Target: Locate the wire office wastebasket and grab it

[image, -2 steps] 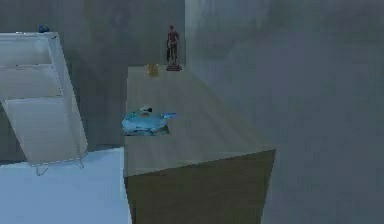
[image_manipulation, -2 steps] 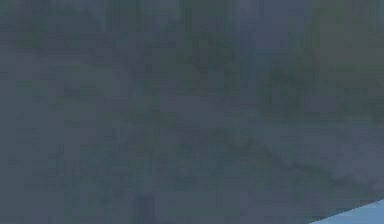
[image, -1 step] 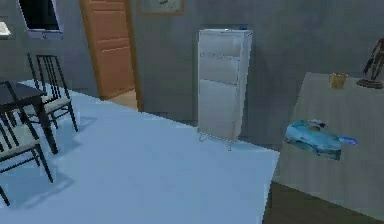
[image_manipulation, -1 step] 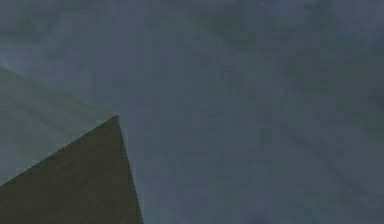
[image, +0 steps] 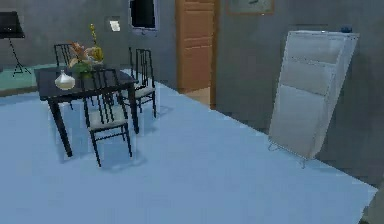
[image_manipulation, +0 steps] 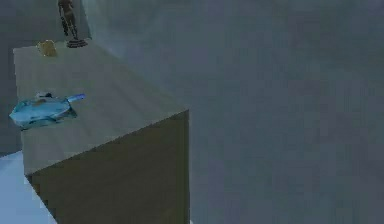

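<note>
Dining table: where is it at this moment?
The dark dining table stands in the forward view's upper left, with dark chairs around it, a pale vase on its left end and the wooden door off to its right.

The floor (image: pixel 210 175) is a flat pale blue, and the walls (image: pixel 245 60) are a plain dull grey. The dining table (image: pixel 75 84) is black. So are the chairs (image: pixel 108 112), though their seat pads are cream. The vase (image: pixel 65 80) is white, the flowers (image: pixel 93 52) orange and pink. The door (image: pixel 195 40) is warm orange wood. The leaning panel (image: pixel 308 90) is off-white. The cabinet (image_manipulation: pixel 110 125) is brown with faint wood grain, and the object (image_manipulation: pixel 42 111) on it is turquoise.
</note>
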